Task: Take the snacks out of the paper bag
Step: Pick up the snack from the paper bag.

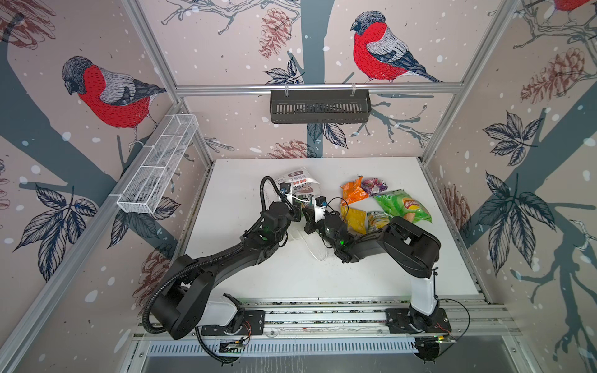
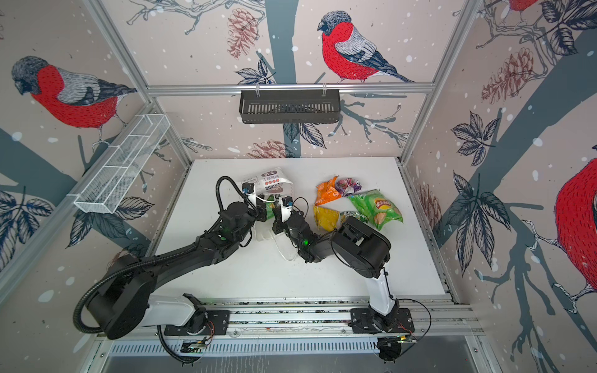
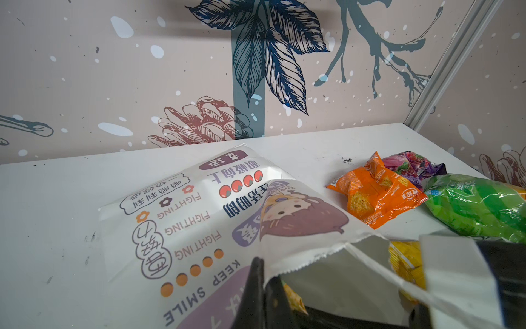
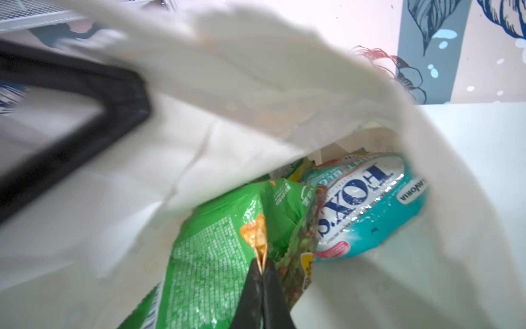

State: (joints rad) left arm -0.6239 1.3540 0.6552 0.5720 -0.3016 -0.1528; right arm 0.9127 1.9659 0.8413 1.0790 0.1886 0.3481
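Observation:
The paper bag [image 1: 298,181] [image 3: 199,213] lies on its side on the white table, mouth toward the arms. My left gripper [image 3: 263,270] [image 1: 295,208] is shut on the upper edge of the bag's mouth and holds it up. My right gripper [image 4: 262,266] [image 2: 277,222] reaches inside the bag, shut on a fold of a small green snack packet [image 4: 222,242]. A teal packet [image 4: 370,205] lies deeper in the bag. Out on the table to the right lie the orange [image 1: 353,192], purple [image 1: 373,185], yellow [image 1: 353,219] and green-yellow [image 1: 378,219] packets and the green Lay's bag [image 1: 403,206].
A white wire basket [image 1: 158,164] hangs on the left wall and a black basket [image 1: 319,106] on the back wall. The table [image 1: 242,193] is walled at the back and both sides. The bag's loop handle [image 1: 318,252] trails toward the front.

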